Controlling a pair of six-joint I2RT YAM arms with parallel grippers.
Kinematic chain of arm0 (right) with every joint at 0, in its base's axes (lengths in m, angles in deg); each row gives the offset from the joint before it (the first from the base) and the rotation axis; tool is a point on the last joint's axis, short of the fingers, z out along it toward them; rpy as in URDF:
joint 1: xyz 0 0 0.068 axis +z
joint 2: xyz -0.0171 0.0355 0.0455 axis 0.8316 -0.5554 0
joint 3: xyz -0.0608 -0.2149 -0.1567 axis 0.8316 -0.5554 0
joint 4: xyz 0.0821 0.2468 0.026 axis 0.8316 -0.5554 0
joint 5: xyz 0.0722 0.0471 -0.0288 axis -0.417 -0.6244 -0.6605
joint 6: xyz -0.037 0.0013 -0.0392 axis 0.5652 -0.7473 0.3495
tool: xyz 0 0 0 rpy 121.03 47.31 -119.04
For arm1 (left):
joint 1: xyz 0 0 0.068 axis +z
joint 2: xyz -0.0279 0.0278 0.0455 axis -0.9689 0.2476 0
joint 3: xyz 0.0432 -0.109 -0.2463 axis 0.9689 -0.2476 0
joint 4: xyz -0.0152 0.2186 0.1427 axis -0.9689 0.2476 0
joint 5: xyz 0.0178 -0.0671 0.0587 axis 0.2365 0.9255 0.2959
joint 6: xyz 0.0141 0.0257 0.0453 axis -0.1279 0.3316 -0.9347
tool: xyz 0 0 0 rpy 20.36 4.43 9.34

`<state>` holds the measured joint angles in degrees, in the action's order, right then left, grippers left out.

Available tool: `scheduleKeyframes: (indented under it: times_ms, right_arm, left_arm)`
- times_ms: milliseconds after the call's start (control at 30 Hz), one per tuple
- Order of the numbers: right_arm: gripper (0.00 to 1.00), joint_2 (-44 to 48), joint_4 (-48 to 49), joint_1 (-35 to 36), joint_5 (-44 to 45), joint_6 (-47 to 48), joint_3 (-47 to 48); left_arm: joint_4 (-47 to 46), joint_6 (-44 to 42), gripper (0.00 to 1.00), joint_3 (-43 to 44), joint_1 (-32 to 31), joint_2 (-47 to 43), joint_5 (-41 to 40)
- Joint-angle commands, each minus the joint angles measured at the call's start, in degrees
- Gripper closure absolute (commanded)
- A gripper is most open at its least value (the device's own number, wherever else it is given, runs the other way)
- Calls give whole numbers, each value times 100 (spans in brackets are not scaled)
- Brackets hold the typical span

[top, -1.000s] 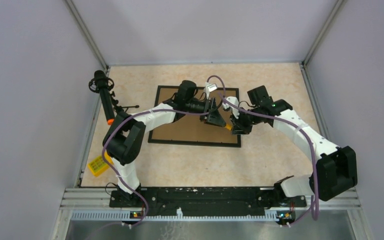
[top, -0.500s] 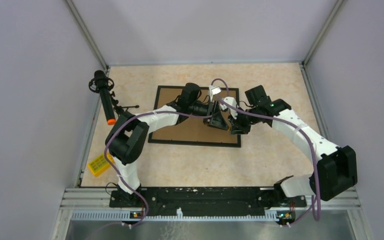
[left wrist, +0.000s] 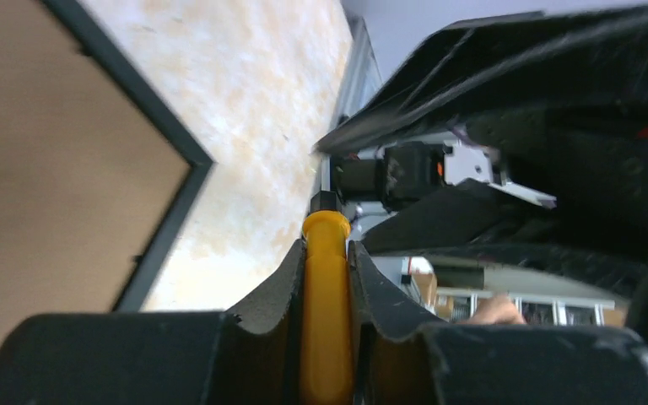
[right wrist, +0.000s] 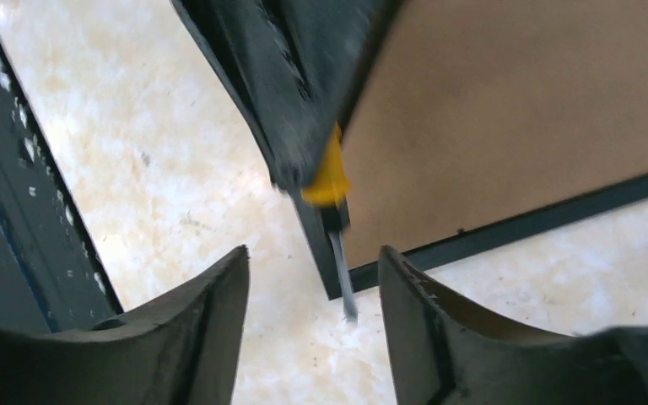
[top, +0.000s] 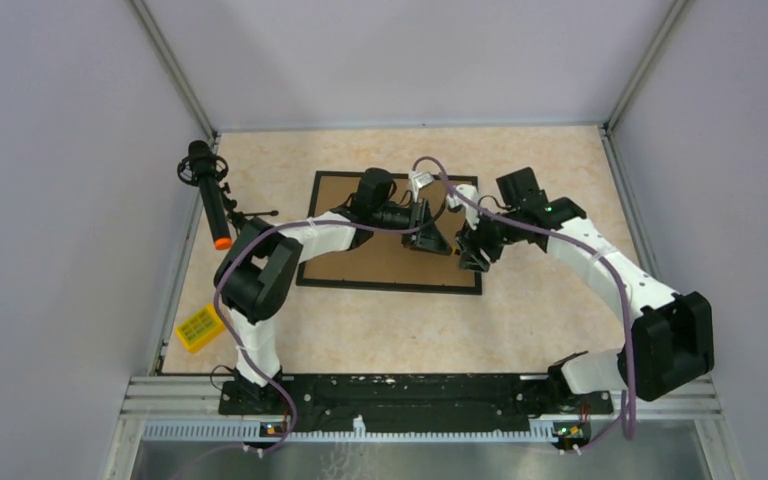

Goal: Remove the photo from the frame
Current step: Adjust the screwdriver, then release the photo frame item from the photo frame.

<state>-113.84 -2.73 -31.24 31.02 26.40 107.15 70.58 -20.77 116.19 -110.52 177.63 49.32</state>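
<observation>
Left arm pose: reaches forward and to the right over the frame [top: 390, 268], with the wrist low above the brown back.
Left gripper [left wrist: 326, 249]: narrow, its fingers pressed on either side of the yellow handle of a screwdriver [left wrist: 326, 304].
Right arm pose: bent inward from the right side, wrist tilted down toward the left gripper.
Right gripper [right wrist: 312, 257]: fingers spread apart with nothing between them. It is just beside the left gripper, with the screwdriver's shaft ahead of its fingers.
Frame: lies flat on the table [top: 520, 330] beneath the left gripper, back side up. One black-edged corner sits ahead of the right gripper's fingers.
Photo: hidden, as only the frame's brown back shows.
Hard to make out: the screwdriver's metal tip is blurred past the frame's corner, and I cannot tell whether it touches the table. Much of the left wrist view is blocked by dark arm parts.
Count: two arms, two grippers, one frame, one screwdriver.
Also, well to the left of both grippers: one black rod with an orange tip [top: 212, 200] and one yellow block [top: 198, 329].
</observation>
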Motion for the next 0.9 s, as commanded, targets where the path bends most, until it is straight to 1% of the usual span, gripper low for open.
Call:
scheduleKeyframes:
  times_ms: [0,100,200,267,367,500,667,800,867]
  right_arm:
    - [40,28,871,-867,-437,-964,-201]
    - [36,-309,1073,-1540,-735,-1632,-271]
    - [37,-659,1448,-2014,-782,-2277,-482]
    - [37,-829,1758,-2198,-804,-2600,-691]
    - [41,-1096,2144,-2273,-840,-2923,-917]
    - [48,-1606,2193,-2282,-803,-3161,-792]
    - [52,-2245,2341,-2282,-1036,-3573,-701]
    - [55,-2510,2477,-2282,-1052,-3694,-667]
    - [59,-2624,2550,-2284,-1039,-3756,-656]
  left_arm:
    - [-514,185,100,-131,470,333,-524]
    - [-344,48,100,-57,567,570,-815]
    - [-385,69,100,-114,582,642,-1130]
    - [-492,154,100,-175,582,655,-1389]
    - [-560,284,100,-156,576,736,-1526]
    - [-659,409,100,11,532,963,-1427]
    - [-776,546,100,92,423,1160,-1314]
    - [-865,636,100,100,342,1274,-1288]
    - [-934,745,100,127,330,1363,-1306]
